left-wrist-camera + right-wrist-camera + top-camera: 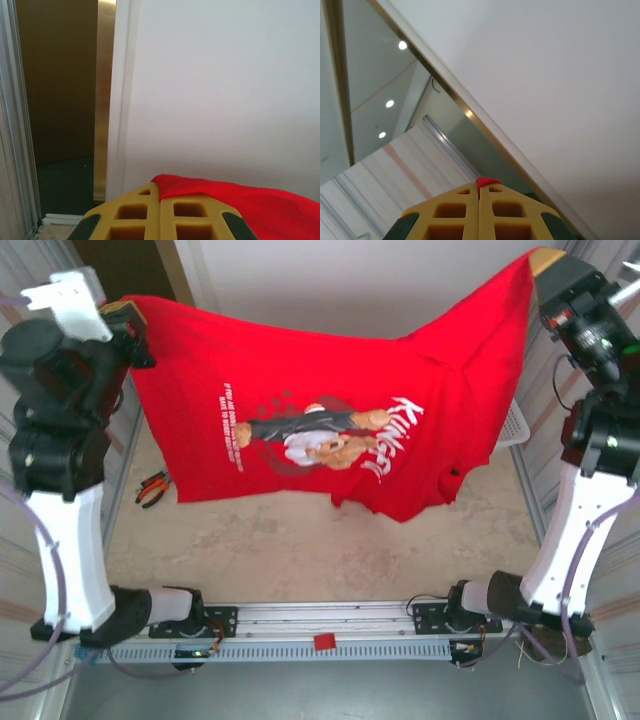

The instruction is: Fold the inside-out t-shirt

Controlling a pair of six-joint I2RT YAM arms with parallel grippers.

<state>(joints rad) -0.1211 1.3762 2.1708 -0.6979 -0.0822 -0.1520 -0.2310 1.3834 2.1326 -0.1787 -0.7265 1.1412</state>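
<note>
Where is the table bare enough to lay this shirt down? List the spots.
Free: the broad table strip between the hanging hem of the t-shirt and the near rail. Crowded: the left edge, where pliers lie, and the far right, where a white basket peeks from behind the cloth.

A robotics lab or test cell is indicated. A left arm (65,540) and a right arm (572,540) are bolted to an aluminium rail (330,620) at the bottom of the top view. Pliers (152,489) are left on the beige table (300,560) at centre left. Recessed ceiling lights (390,103) are seen at upper left of the right wrist view.
</note>
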